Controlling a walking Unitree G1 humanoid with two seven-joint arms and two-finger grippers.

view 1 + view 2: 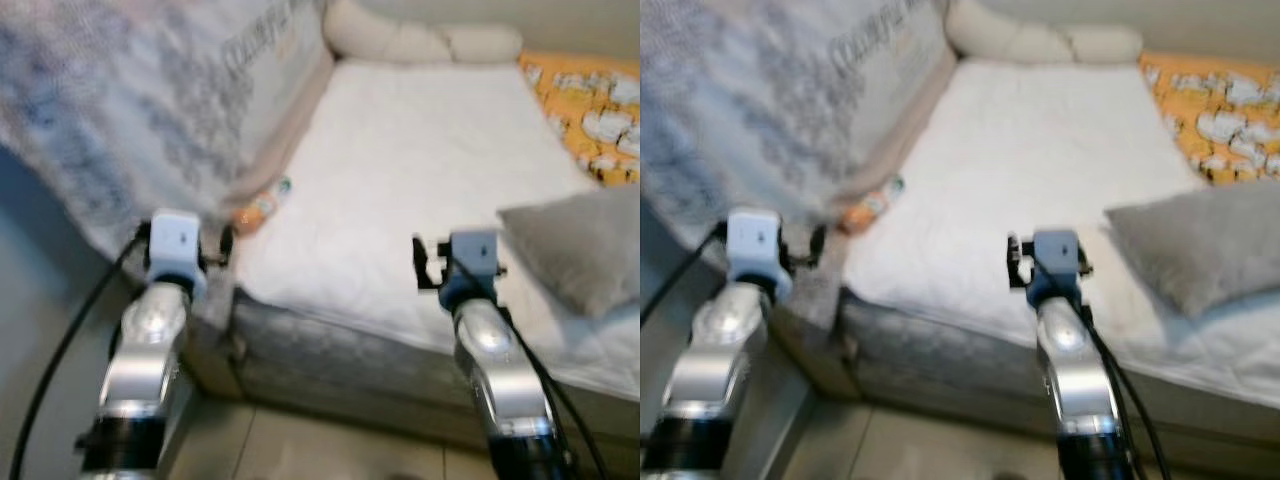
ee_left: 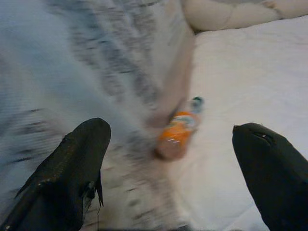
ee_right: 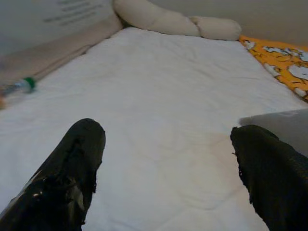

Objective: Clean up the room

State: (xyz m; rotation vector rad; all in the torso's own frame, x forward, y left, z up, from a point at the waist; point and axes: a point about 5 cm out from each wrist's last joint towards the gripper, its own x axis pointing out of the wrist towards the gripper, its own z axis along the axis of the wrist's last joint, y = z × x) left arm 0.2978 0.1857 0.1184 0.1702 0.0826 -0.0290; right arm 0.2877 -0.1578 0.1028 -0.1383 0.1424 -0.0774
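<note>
Bottle (image 2: 177, 134), orange with a green cap, is seen lying at the bed's (image 1: 420, 170) left edge near its front corner, judged light, smooth and roll-prone, best pinched mid-body by the spread left hand (image 2: 168, 173).

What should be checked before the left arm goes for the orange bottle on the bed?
1. Left end effector open: ok, fingers wide apart.
2. Orange bottle in view: ok, lying on its side on the white mattress against the patterned cushion.
3. Bottle lined up between the fingers: ok in the left wrist view.
4. Contact made: not ok, bottle lies apart.
5. Right end effector empty: ok, open.
6. Image sharpness: not ok, blurred.
</note>
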